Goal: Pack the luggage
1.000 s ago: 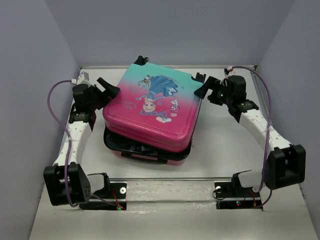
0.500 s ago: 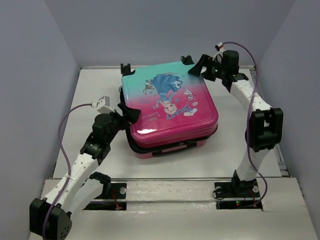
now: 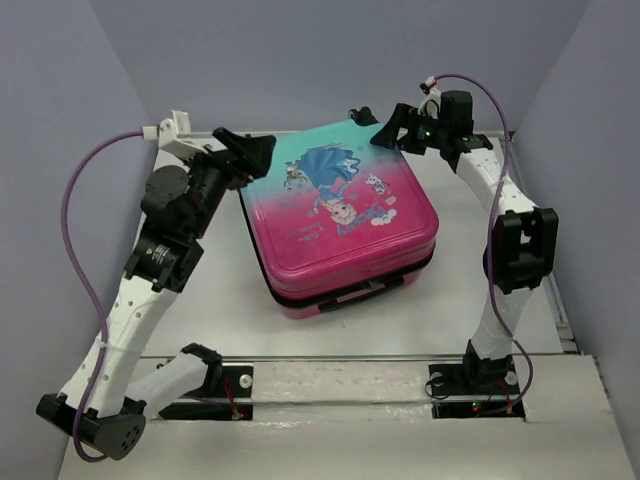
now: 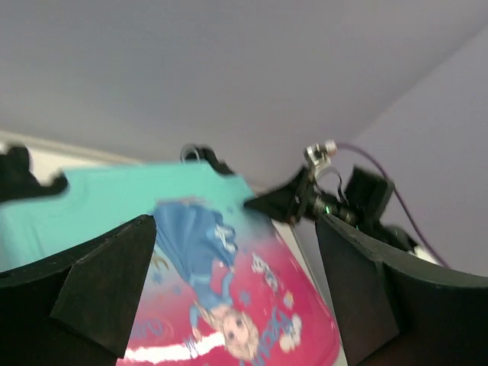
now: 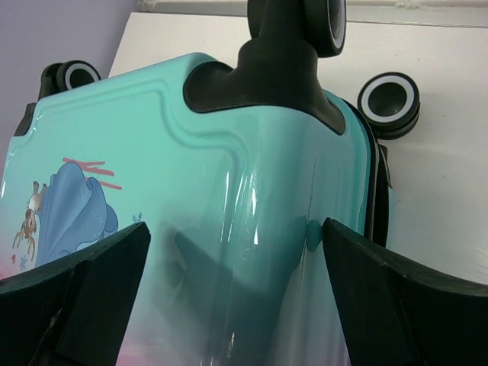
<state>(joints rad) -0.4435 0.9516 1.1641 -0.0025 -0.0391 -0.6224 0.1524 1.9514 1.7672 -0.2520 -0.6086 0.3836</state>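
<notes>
The luggage (image 3: 340, 215) lies flat on the table (image 3: 450, 285), in the far half and about midway between the left and right edges. Its 2 shells are together with a dark seam running round the side. The teal end points to the far edge and the pink end, with its dark handle (image 3: 358, 294), points to the near edge. The cartoon princess in blue (image 3: 335, 180) faces up. The left gripper (image 3: 258, 158) is in the air, well above the case, its fingers (image 4: 107, 282) spread wide apart with nothing between them. The left wrist view is blurred, but the fingers are clear of the shell. The right gripper (image 3: 386, 128) is at the far-right corner of the case, beside a black wheel (image 3: 362, 115). Its fingers (image 5: 84, 297) are also held wide apart and empty, just above the teal shell, which carries their shadow. In the right wrist view 3 wheels (image 5: 389, 103) show along the far end of the case, 1 on a black housing set into the shell. A purple cable (image 3: 75, 220) loops out from the left arm toward the left edge
</notes>
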